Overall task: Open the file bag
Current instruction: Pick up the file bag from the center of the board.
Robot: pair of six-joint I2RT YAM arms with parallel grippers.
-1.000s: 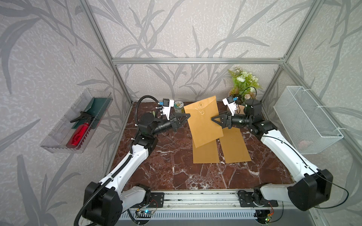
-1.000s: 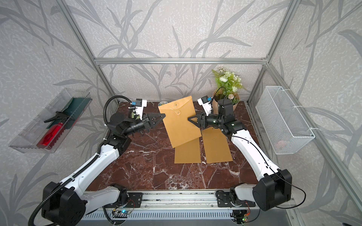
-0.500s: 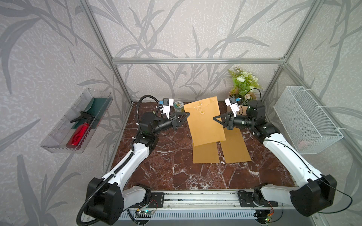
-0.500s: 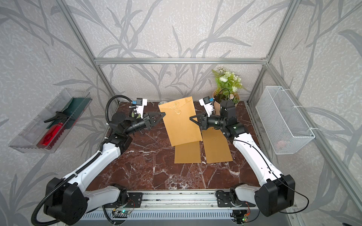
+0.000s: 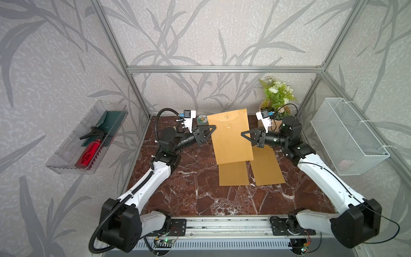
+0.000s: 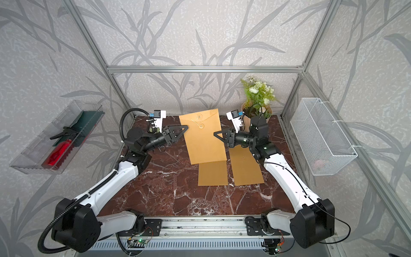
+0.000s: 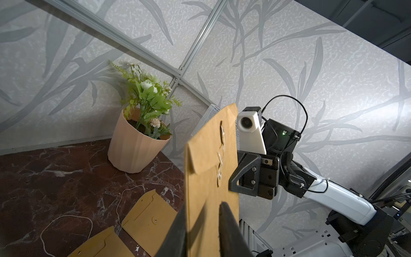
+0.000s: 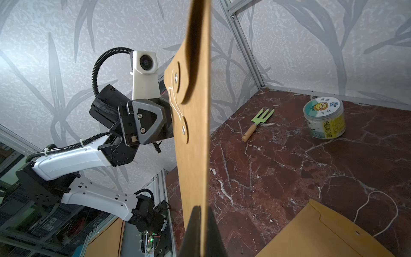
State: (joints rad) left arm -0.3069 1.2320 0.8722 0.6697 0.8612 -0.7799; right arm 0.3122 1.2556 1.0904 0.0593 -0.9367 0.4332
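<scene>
The kraft file bag (image 5: 231, 142) hangs mid-frame in both top views. The right gripper (image 5: 242, 134) pinches its right edge, and the left gripper (image 5: 212, 130) is loosely spread around the left edge. The string (image 5: 224, 122) is wound on its buttons and the flap (image 5: 236, 116) is shut, so the opening is not yet begun.

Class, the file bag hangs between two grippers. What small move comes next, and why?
Probably the left gripper, jaws apart around one edge, should move a little further onto the file bag and close on it, so that the right gripper can let go: the right gripper clamps the opposite edge, and the string is wound between the buttons.
</scene>
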